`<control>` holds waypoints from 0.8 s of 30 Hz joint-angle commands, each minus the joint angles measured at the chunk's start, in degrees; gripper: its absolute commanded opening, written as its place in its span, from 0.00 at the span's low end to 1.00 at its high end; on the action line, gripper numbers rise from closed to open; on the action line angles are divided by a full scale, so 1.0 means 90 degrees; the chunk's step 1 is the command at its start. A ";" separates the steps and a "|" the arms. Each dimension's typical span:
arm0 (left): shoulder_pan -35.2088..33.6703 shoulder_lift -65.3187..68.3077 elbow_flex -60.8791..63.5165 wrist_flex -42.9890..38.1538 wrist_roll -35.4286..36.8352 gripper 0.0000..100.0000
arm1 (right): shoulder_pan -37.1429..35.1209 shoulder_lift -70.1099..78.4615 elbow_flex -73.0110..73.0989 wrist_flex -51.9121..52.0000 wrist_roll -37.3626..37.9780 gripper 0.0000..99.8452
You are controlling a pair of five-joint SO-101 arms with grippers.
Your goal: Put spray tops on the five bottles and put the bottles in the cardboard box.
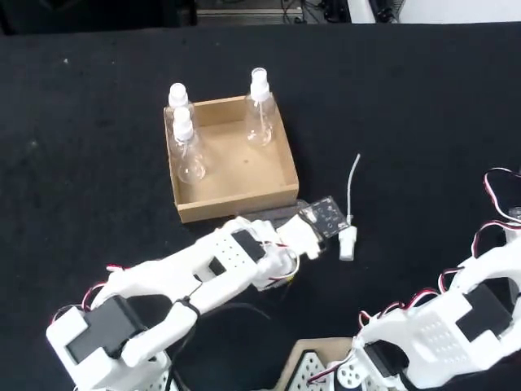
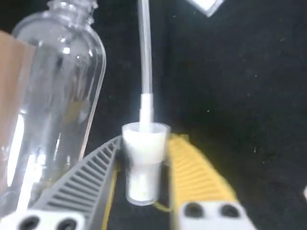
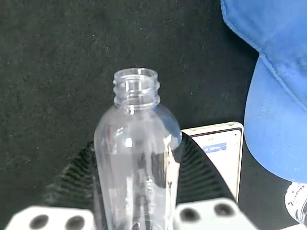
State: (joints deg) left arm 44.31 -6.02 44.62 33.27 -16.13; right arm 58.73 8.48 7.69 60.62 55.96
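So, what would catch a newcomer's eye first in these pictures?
The cardboard box on the black table, with three capped bottles standing in or right by it. Near its front corner, the left gripper is closing on a white spray top with a long tube, and the right gripper holds an uncapped bottle.

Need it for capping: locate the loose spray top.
In the high view, the spray top is just right of the cardboard box, lying at the left claw.
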 commanded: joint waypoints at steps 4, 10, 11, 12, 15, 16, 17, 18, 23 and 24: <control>0.0015 -0.0264 -0.0171 0.0889 -0.0352 0.03 | 0.0215 -0.0054 -0.0366 -0.0098 -0.0010 0.01; -0.0200 -0.1592 -0.0230 0.2686 -0.1846 0.03 | 0.0156 -0.0054 -0.0357 -0.0088 -0.0029 0.01; -0.0269 -0.1895 -0.0220 0.2969 -0.2022 0.03 | 0.0156 -0.0073 -0.0357 -0.0088 -0.0049 0.01; -0.0366 -0.2188 -0.0190 0.3243 -0.2208 0.03 | 0.0147 -0.0093 -0.0357 -0.0078 -0.0049 0.01; -0.0777 -0.2930 -0.0054 0.4083 -0.2716 0.03 | 0.0088 -0.0112 -0.0396 0.0098 -0.0049 0.01; -0.0962 -0.3194 0.0054 0.4337 -0.2842 0.03 | 0.0088 -0.0112 -0.0405 0.0234 -0.0029 0.01; -0.1216 -0.3438 0.0190 0.4542 -0.2950 0.03 | 0.0078 -0.0112 -0.0415 0.0381 -0.0020 0.01; -0.1509 -0.3663 0.0288 0.4737 -0.3048 0.03 | 0.0059 -0.0122 -0.0415 0.0479 -0.0020 0.01; -0.3336 -0.4591 0.0611 0.5519 -0.3565 0.03 | -0.0127 -0.0239 -0.0425 0.0781 -0.0059 0.01; -0.3668 -0.4728 0.0620 0.5695 -0.3839 0.03 | -0.0186 -0.0357 -0.0386 0.0879 -0.0059 0.01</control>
State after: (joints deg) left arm 23.56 -41.80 50.15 79.08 -44.88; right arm 58.73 8.48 7.69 66.59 55.96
